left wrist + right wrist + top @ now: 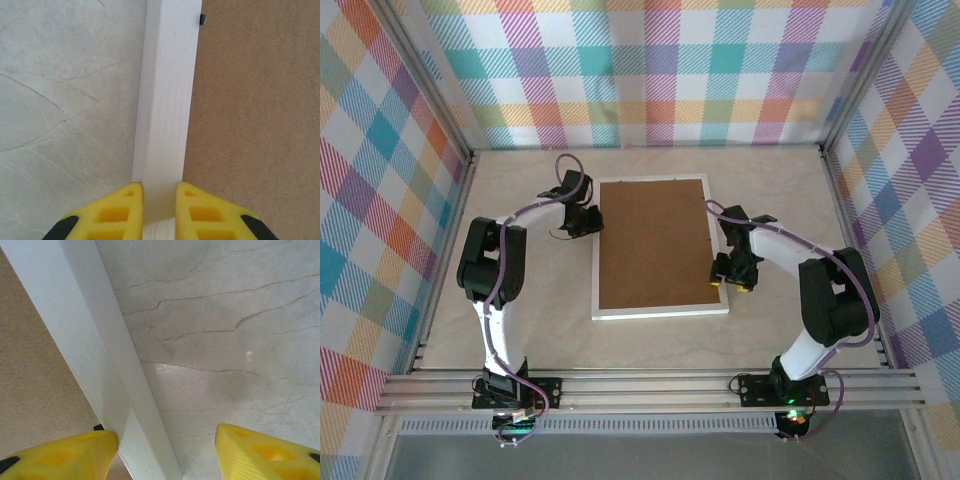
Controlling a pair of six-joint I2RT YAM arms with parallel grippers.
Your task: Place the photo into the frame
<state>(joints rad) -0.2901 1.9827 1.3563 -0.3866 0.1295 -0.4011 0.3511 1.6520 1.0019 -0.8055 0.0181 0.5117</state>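
The frame (660,312) is lying face down in the middle of the marble surface (770,180), with the brown backing board (653,243) facing up. The left claw (159,187) is pinched in tight on the frame's left rail, one yellow fingertip on each side. The right claw (167,432) sits wide open across the right rail, one finger by the board and the other out over the bare surface.
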